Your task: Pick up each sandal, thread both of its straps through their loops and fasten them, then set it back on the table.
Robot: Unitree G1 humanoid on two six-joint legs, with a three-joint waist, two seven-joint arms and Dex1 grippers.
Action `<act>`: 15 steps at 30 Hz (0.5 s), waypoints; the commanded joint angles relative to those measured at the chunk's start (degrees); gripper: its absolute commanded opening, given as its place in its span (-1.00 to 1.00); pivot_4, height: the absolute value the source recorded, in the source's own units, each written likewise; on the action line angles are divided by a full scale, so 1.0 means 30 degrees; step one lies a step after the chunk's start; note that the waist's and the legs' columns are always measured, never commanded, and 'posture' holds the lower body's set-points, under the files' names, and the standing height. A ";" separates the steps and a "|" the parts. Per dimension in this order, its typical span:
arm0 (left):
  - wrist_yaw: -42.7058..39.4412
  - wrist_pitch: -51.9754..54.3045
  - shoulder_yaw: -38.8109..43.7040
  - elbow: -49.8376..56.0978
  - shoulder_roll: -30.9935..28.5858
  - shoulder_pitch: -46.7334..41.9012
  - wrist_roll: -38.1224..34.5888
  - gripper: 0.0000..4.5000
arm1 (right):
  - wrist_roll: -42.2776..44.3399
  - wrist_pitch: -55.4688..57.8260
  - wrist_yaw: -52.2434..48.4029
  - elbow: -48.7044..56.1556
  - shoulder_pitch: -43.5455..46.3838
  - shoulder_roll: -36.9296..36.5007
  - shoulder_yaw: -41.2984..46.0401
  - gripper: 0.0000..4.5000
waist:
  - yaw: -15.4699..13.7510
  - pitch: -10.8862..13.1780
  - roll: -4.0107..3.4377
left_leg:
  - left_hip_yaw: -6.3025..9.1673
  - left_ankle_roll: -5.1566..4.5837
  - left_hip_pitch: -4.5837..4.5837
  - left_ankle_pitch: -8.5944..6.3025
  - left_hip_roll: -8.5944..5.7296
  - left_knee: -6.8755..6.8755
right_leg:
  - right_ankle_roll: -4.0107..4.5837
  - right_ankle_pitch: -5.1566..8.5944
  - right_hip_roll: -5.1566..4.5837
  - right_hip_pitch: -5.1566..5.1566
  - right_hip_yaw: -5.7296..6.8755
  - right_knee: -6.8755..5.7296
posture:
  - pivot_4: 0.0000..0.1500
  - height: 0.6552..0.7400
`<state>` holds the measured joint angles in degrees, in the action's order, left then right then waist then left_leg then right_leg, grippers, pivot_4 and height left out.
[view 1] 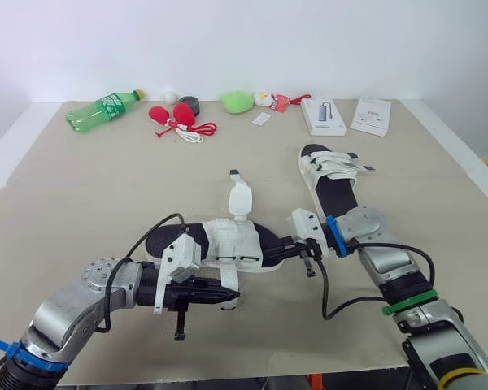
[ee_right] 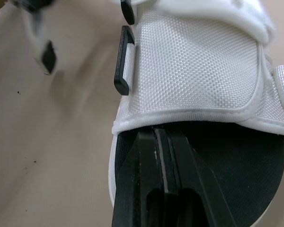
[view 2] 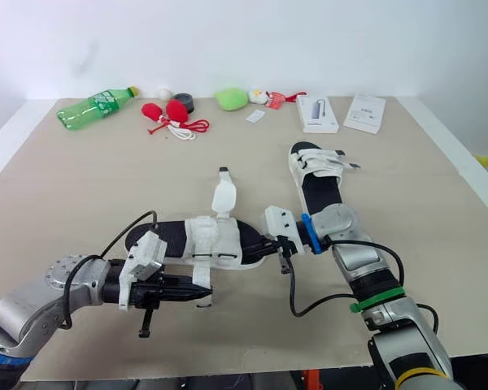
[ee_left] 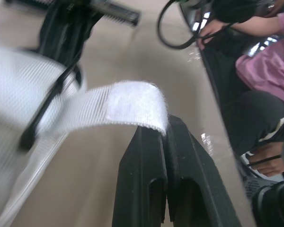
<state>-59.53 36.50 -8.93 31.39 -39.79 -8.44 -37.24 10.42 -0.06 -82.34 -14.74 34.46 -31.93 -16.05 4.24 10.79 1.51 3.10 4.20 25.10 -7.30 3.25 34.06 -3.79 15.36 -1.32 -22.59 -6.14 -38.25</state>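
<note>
Plainly, in the left eye view, the near sandal (view 1: pixel 228 241) lies on the table (view 1: pixel 81 203) between the two arms. Its long axis runs from the robot's left to its right. It has a black sole and a white mesh upper, and an upright strap (view 1: pixel 241 197) rises from its far side. The left gripper (view 1: pixel 230 298) sits just in front of the sandal's near edge. The right gripper (view 1: pixel 283 249) meets the sandal's right-hand end. A far sandal (view 1: pixel 332 175) lies behind the right arm, well apart from the first, with its long axis running away from the robot and its white straps across the far end.

From the left wrist view, the left gripper's fingers (ee_left: pixel 146 156) are pressed together on the tip of a loose strap (ee_left: pixel 128 104), a white woven band that runs back to the blurred upper.

From the right wrist view, the right gripper's two fingers are closed together over the black sole, just under the white upper. A black loop (ee_right: pixel 124 61) sits at the side of that band.
</note>
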 commanded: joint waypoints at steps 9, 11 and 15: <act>-0.1317 -0.1036 0.0210 0.0783 -0.1499 -0.0042 0.0428 -0.98 | -0.0380 -0.0061 -0.0091 -0.0370 0.0209 0.0066 -0.0310 -1.00 | 0.0005 0.0000 0.0000 | -0.0002 0.0000 -0.0002 0.0000 0.0001 0.0000 | 0.0003 0.0000 0.0000 -0.0002 -0.0001 0.0001 | 1.00 1.00; -0.1546 -0.1079 0.0219 0.0887 -0.1691 -0.0079 0.0369 -0.98 | -0.0399 -0.0084 -0.0100 -0.0415 0.0241 0.0084 -0.0317 -1.00 | 0.0012 0.0000 0.0000 | -0.0002 0.0000 -0.0002 0.0000 0.0002 0.0000 | 0.0003 0.0000 0.0000 -0.0004 -0.0001 0.0001 | 1.00 1.00; -0.1556 -0.1378 0.0367 0.1032 -0.1838 -0.0371 0.0668 -0.71 | -0.0437 -0.0138 -0.0112 -0.0522 0.0310 0.0115 -0.0328 -1.00 | 0.0015 0.0000 0.0000 | -0.0003 0.0000 -0.0002 0.0000 0.0004 0.0000 | 0.0004 0.0001 0.0001 -0.0005 -0.0002 0.0001 | 1.00 1.00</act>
<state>-63.49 33.90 -9.05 31.70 -44.31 -8.60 -35.21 10.40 -0.30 -82.45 -15.56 34.87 -31.56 -16.05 4.28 10.79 1.51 3.09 4.20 25.09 -7.30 3.26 34.06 -3.78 15.36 -1.32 -22.61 -6.14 -38.25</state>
